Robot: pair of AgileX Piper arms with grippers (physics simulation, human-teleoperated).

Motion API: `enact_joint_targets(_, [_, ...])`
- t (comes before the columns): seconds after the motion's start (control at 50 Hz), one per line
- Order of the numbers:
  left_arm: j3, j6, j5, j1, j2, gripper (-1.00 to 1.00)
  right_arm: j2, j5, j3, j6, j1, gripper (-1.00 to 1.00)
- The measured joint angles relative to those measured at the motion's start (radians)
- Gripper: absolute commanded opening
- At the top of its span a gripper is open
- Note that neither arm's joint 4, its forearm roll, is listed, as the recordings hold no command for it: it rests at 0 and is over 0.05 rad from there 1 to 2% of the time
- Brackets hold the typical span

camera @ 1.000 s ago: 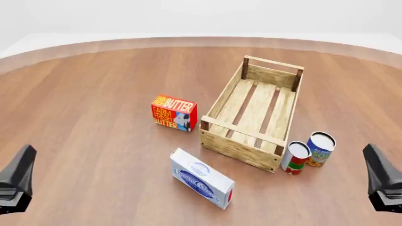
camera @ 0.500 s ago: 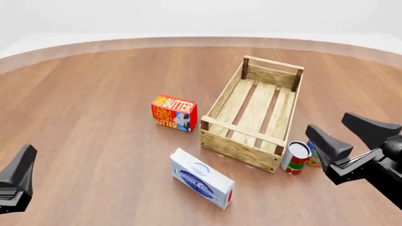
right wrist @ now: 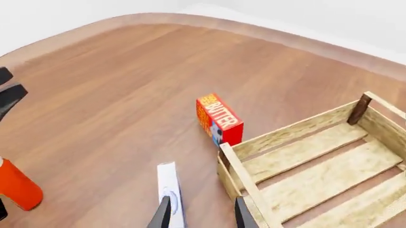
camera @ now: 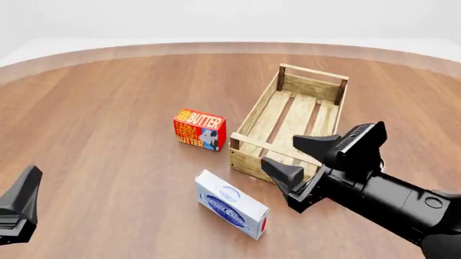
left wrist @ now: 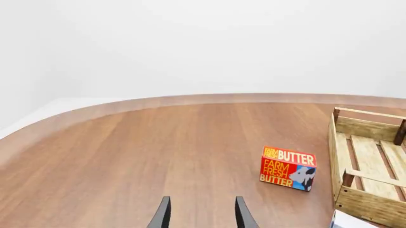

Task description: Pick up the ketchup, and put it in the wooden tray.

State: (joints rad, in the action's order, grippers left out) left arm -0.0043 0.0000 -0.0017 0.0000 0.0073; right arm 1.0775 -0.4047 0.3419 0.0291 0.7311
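Observation:
The wooden tray [camera: 253, 114] stands right of centre, a long light-wood crate; it also shows in the left wrist view [left wrist: 370, 207] and the right wrist view [right wrist: 297, 129]. The ketchup is out of the front view. A red-orange rounded body [right wrist: 16, 186] at the right wrist view's edge looks like the ketchup; its cap and label do not show. My right gripper [camera: 296, 156] is open and empty over the tray's near end, its fingers apart in its wrist view [right wrist: 201, 213]. My left gripper [camera: 20, 208] sits at the near left, open and empty [left wrist: 203, 216].
A red-orange butter box [camera: 200, 129] stands left of the tray. A white-and-blue box [camera: 232, 211] lies in front of the tray's near left corner. My right arm [camera: 389, 202] hides the spot near the tray's near right corner. The left gripper's dark fingers [right wrist: 7, 92] show near the ketchup.
My right arm has swung in from the right edge toward the left, now over the tray's near end, covering the two cans. The left gripper has not moved.

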Motion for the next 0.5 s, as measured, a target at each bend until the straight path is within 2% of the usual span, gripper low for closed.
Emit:
enact_joint_targets(0.22, [0.000,0.000,0.000,0.000,0.000,1.00,0.159,-0.054,0.072,0.018,0.157,1.00])
enact_joint_targets(0.5, [0.000,0.000,0.000,0.000,0.000,1.00,0.321,-0.056,0.206,0.014,0.327,1.00])
